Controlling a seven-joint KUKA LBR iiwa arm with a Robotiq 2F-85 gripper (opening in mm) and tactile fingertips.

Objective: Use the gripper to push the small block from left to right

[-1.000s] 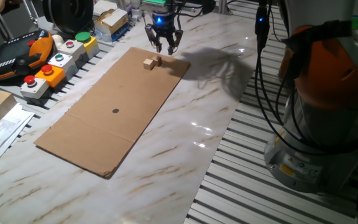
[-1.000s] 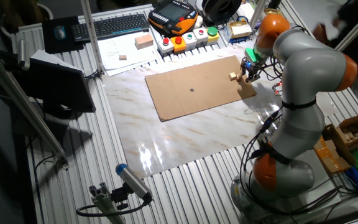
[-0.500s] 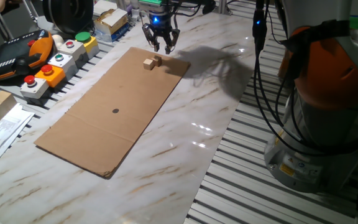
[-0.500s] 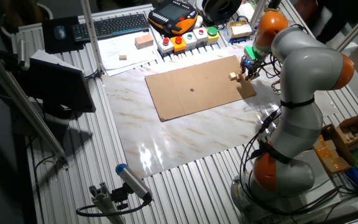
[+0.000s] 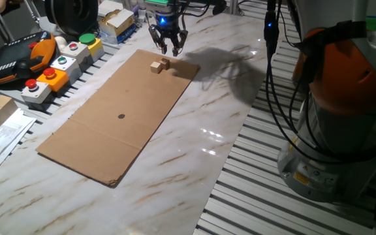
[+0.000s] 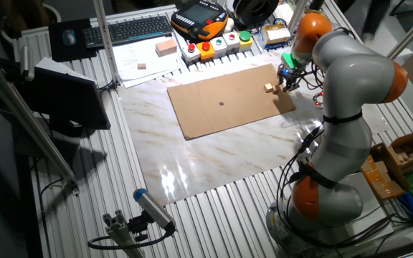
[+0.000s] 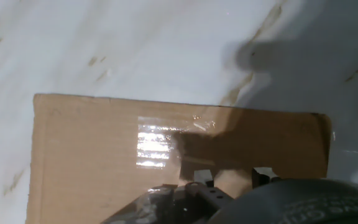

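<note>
Since a second ago, gripper (image 5: 168, 47) has barely moved, staying just off the cardboard (image 5: 116, 111); block (image 5: 156, 66) unmoved. Block lies just below the fingertips, apart from them, near the cardboard's far edge. Open cardboard stretches toward the camera. Fingers slightly parted, holding nothing. Block: small tan cube.

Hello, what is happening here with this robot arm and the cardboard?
A KUKA arm holds its gripper just beyond the far end of a cardboard sheet that lies on the marble table. A small wooden block sits on the cardboard near that end, with a second small piece touching it. The gripper is beside the block, not touching it, so the push has not started.
</note>
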